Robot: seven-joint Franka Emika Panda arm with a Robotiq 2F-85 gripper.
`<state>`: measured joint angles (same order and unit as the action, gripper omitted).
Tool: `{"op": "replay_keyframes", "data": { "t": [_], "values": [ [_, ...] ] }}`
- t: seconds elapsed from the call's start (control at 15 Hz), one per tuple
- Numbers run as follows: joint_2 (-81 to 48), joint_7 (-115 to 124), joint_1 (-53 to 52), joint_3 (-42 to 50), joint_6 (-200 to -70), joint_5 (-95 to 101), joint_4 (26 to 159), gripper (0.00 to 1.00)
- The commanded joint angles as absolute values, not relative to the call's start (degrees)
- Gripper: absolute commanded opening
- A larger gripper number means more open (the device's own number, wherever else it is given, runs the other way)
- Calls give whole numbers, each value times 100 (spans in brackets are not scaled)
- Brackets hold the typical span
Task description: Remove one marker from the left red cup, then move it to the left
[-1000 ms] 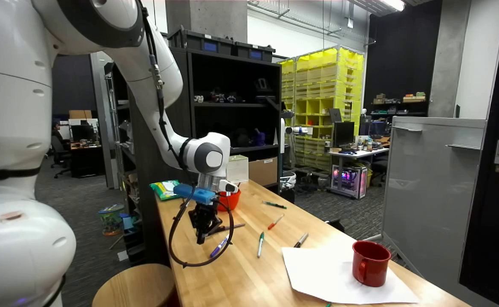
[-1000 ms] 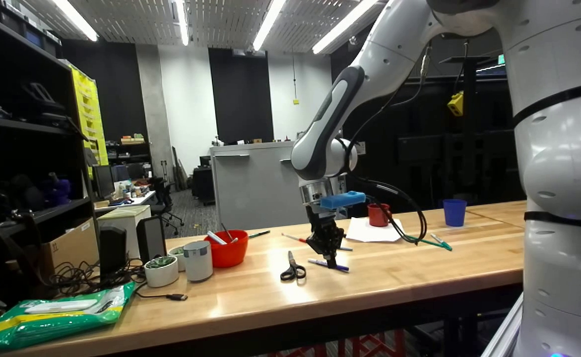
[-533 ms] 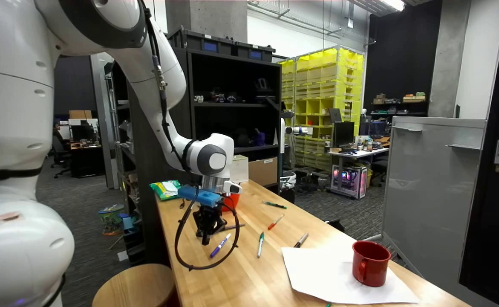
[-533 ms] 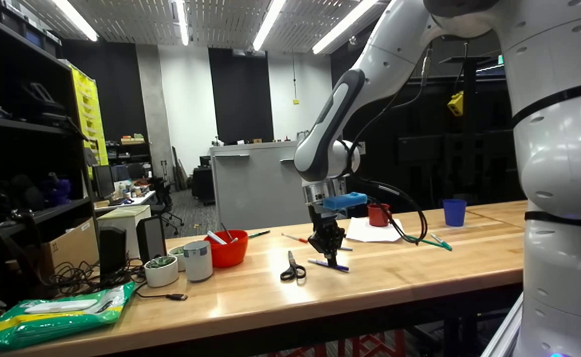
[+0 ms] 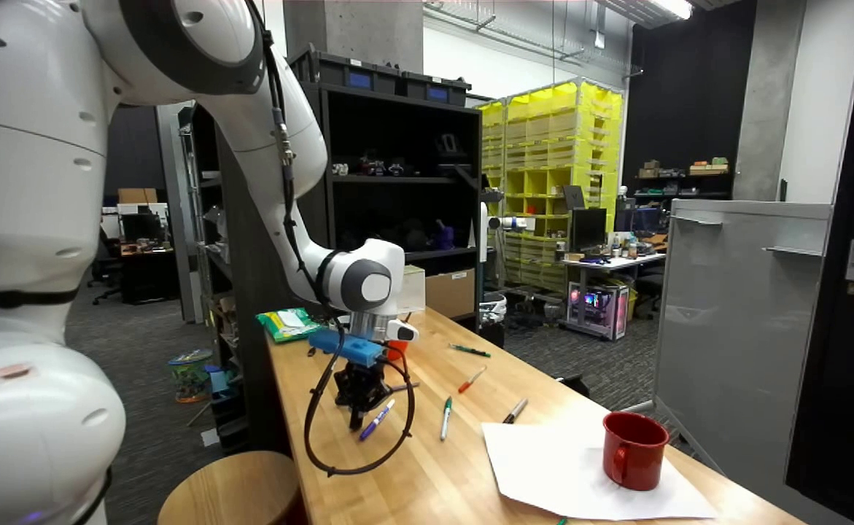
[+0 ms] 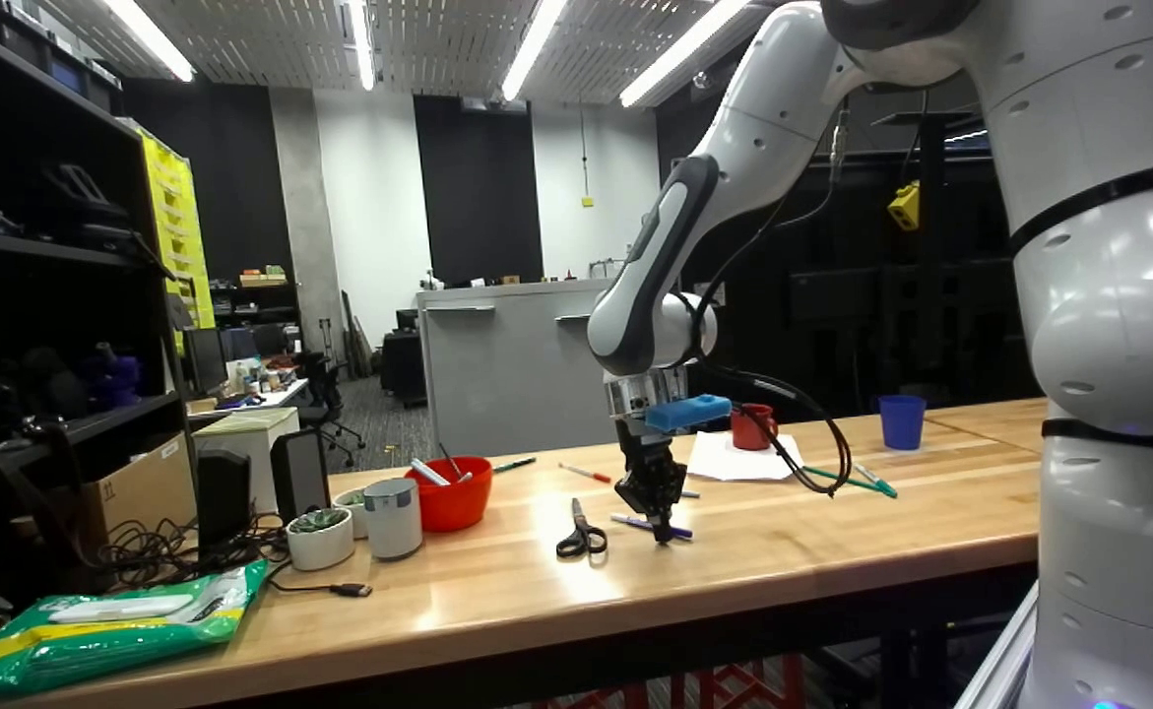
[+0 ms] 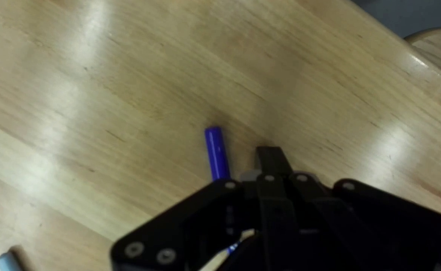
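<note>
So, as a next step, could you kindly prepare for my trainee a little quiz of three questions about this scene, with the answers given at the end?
1. Fill the gap: in both exterior views, the dark-red mug stands on a sheet of white ____.

2. True or false: in the wrist view, the purple marker lies outside the shut jaws of the end effector.

3. Choose one: what does the low red cup hold?
a) scissors
b) pen-like sticks
c) a potted plant

Key: 1. paper; 2. true; 3. b.
</note>
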<state>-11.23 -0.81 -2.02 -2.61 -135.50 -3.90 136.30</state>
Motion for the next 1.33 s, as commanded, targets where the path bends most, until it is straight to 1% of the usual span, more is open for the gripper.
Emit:
{"op": "replay_keyframes", "data": {
  "t": [0.0,1.27],
  "values": [
    [-1153,-184,-158,-249,-13674,-387,13694,0],
    [-1064,-168,-70,-187,-13659,-366,13802,0]
  ]
}}
